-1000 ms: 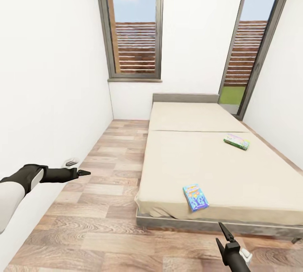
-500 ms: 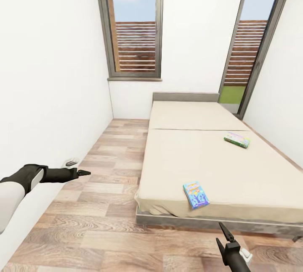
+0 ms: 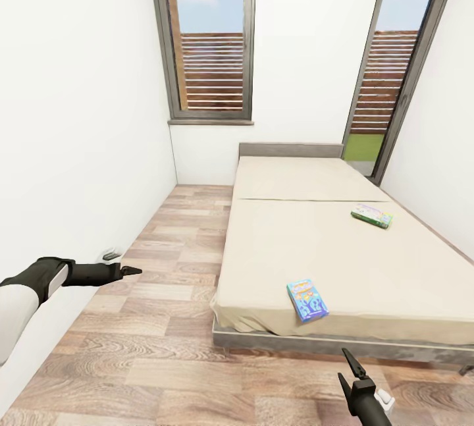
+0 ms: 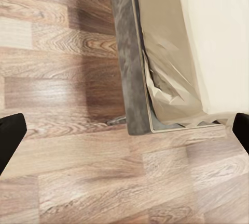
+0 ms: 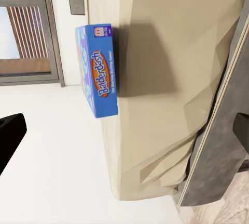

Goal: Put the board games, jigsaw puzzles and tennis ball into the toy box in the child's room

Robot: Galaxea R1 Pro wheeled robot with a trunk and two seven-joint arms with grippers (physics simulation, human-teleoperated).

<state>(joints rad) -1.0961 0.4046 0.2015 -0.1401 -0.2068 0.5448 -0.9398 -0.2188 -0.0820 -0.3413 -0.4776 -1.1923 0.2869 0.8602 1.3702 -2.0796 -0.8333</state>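
In the child's room, two board games lie on the beige bed (image 3: 329,248). A small blue one (image 3: 307,300) rests near the foot corner, and the right wrist view shows it side-on (image 5: 98,70). A green-edged one (image 3: 372,216) sits further up by the right edge. My left gripper (image 3: 133,270) hangs open over the floor left of the bed, facing the bed's corner frame (image 4: 132,78). Just short of the bed's foot, my right gripper (image 3: 343,367) is open and empty, below the blue box. The table, toy box, jigsaw puzzles and tennis ball are out of view.
A white wall (image 3: 72,149) runs close along my left. A strip of wood-plank floor (image 3: 171,241) lies between wall and bed. Tall dark-framed windows (image 3: 210,37) stand behind the headboard (image 3: 289,149).
The whole picture has shifted slightly, so the bed sits a little higher in view: the camera moved. Both arms hold the same pose, and both boxes lie where they were.
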